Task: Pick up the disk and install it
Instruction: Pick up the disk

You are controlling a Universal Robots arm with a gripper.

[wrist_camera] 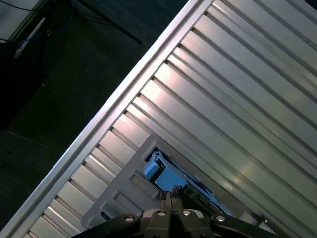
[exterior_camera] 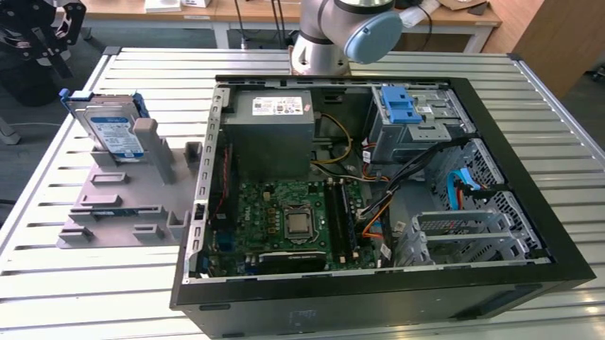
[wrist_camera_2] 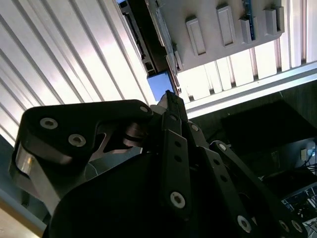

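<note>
The disk (exterior_camera: pixel 112 133) stands upright in its grey holder (exterior_camera: pixel 118 195) on the bench (exterior_camera: pixel 85 301), beside the open computer case (exterior_camera: pixel 378 289), not yet picked up or installed; the jaws hover above it, pressed together and empty.

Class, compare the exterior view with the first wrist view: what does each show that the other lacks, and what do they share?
Exterior view: the open computer case with its motherboard, grey metal box and cage with a blue latch. First wrist view: the gripper seen close up, its fingertips shut together and empty, pointing toward the blue bracket of the disk. Shared: the disk standing on edge in the grey holder on the slatted table.
</note>
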